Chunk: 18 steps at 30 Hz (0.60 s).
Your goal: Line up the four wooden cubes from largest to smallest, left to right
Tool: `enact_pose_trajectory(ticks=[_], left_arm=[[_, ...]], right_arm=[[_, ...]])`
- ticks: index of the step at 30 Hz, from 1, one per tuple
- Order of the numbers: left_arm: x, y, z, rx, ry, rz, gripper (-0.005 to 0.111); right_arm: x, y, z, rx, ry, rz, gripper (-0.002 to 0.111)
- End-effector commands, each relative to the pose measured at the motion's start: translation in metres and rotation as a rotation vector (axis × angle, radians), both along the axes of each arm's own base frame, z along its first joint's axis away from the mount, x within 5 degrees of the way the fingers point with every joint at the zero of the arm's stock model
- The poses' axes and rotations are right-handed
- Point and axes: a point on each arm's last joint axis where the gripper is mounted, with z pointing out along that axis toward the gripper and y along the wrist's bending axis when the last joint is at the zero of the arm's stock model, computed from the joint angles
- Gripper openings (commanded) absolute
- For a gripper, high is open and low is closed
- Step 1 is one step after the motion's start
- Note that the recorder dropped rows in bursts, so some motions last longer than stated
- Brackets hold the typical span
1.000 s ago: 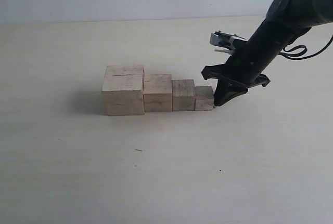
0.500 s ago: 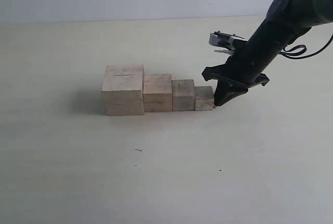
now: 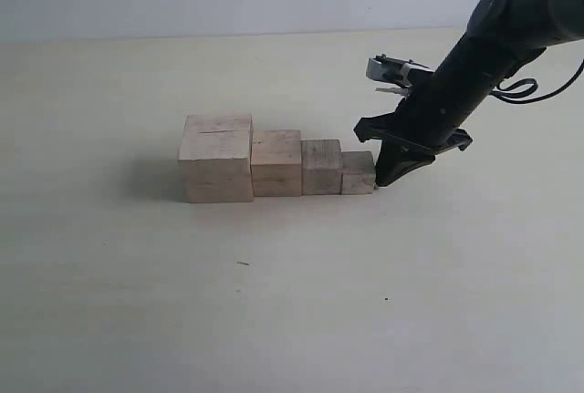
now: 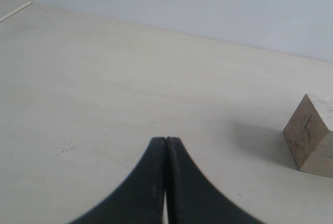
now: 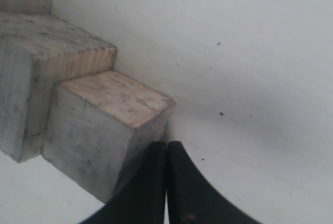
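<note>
Standing in a stepped row on the pale, matte table (image 3: 274,302), the four wooden cubes (image 3: 276,163) run from the largest cube (image 3: 217,160) on the left, with a thin dark slit near its upper edge, to the smallest cube (image 3: 358,172) on the right, each touching the next in the exterior view. The black right fingers (image 3: 394,167), pressed together into a wedge, point down at the smallest cube's outer lower corner.

Only the left wrist view shows the left fingers (image 4: 151,182), smooth, curved and closed tip to tip above bare table, with one pale cube (image 4: 312,135) well apart from them.

The right wrist view reveals rough grain and grey smudges on the smallest cube (image 5: 104,125), the joined fingertips (image 5: 156,172) just beside its side face.
</note>
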Motion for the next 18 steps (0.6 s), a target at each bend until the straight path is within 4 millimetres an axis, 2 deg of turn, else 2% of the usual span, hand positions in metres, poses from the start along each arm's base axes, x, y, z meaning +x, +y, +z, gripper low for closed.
enact_pose_trajectory(ticks=[1,18], left_arm=[[0.0002,0.0003,-0.0002,0.003,-0.009,0.003,0.0],[0.0002,0.0003,-0.0002,0.003,-0.009,0.003,0.0]], right_arm=[[-0.0006,0.0017,0.0029,0.017,-0.003,0.0,0.0],[0.0,0.0017,0.0028,0.017,-0.011,0.001,0.0]])
